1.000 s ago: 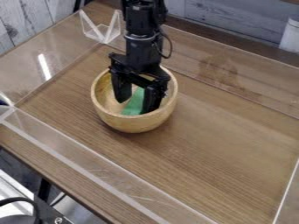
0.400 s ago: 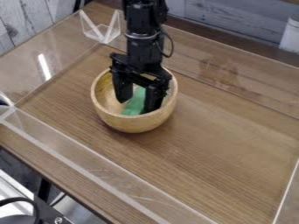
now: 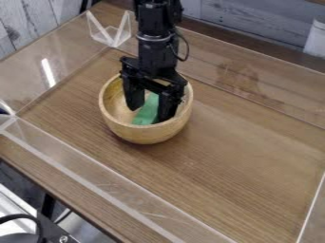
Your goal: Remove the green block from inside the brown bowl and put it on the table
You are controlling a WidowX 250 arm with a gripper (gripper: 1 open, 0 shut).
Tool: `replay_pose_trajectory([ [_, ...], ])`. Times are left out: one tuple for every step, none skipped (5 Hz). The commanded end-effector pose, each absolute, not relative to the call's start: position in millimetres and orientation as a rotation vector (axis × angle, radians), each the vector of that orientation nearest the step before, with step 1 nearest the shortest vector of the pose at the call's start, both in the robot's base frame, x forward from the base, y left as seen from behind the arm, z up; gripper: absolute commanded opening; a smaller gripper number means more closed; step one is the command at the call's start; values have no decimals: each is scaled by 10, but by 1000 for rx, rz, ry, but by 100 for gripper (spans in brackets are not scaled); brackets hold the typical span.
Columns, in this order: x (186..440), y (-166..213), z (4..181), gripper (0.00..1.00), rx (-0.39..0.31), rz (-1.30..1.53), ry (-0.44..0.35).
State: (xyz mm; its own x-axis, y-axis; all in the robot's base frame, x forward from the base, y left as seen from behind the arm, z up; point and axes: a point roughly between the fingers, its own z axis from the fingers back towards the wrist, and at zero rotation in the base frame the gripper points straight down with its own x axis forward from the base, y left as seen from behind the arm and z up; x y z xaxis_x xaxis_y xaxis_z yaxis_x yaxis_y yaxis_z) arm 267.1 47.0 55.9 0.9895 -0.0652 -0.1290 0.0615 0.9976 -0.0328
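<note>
From my camera: 1 brown bowl (image 3: 143, 132) on the table (image 3: 229, 152). Inside the bowl, 1 green block (image 3: 147, 110). Over the bowl, 1 black gripper (image 3: 150, 98), jaws apart, fingers reaching within its rim.

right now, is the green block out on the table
No, the green block lies inside the brown bowl, under the open claw.

Green block (image 3: 146, 111) inside round tan wooden bowl (image 3: 147, 131), on table (image 3: 229, 152).
</note>
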Motion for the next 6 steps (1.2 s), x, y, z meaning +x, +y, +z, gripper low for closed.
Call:
replay_pose_trajectory([
  [2805, 499, 794, 100, -8, -65, 28],
  [2812, 512, 790, 100, -6, -64, 22],
  [2815, 524, 786, 100, -4, -62, 17],
  [2815, 533, 787, 100, -2, -60, 12],
  [2813, 543, 784, 100, 0, -59, 9],
  [2820, 570, 709, 100, 0, -55, 19],
])
